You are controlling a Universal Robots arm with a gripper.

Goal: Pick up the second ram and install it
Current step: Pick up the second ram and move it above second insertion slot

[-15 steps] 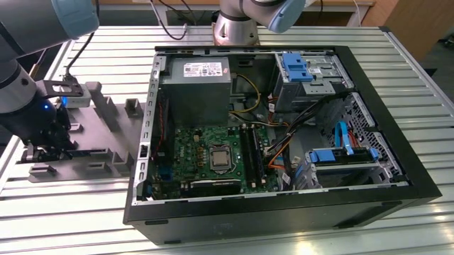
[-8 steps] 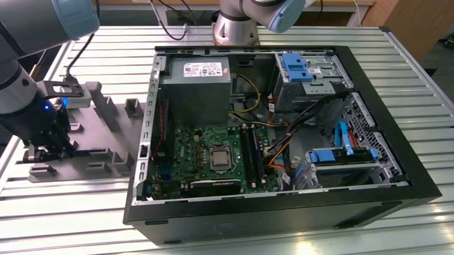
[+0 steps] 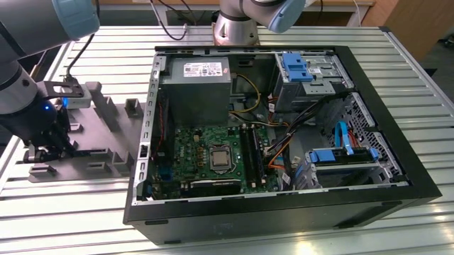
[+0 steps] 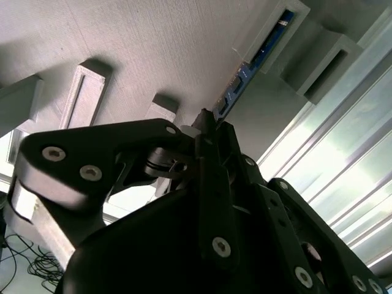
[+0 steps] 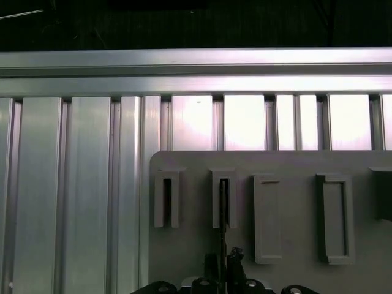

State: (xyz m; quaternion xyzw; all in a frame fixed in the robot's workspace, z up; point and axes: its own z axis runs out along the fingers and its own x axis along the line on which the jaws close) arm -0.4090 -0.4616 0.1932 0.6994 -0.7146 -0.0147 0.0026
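One gripper (image 4: 207, 122) sat low over the grey tray (image 3: 106, 146) at the exterior view's left, its jaws closed, as far as could be judged, on the middle of the ram stick (image 4: 237, 84). The stick stood on edge in a slotted block (image 5: 214, 184) of the tray, and its far end was seated in a second block. This presumably kept both flat faces free for a pinch from above. It had not yet been lifted out. Beside the tray, on the slatted metal table (image 3: 71, 212), the computer case (image 3: 284, 210) lay on its side with the panel off, so the motherboard (image 3: 206, 143) faced upward.
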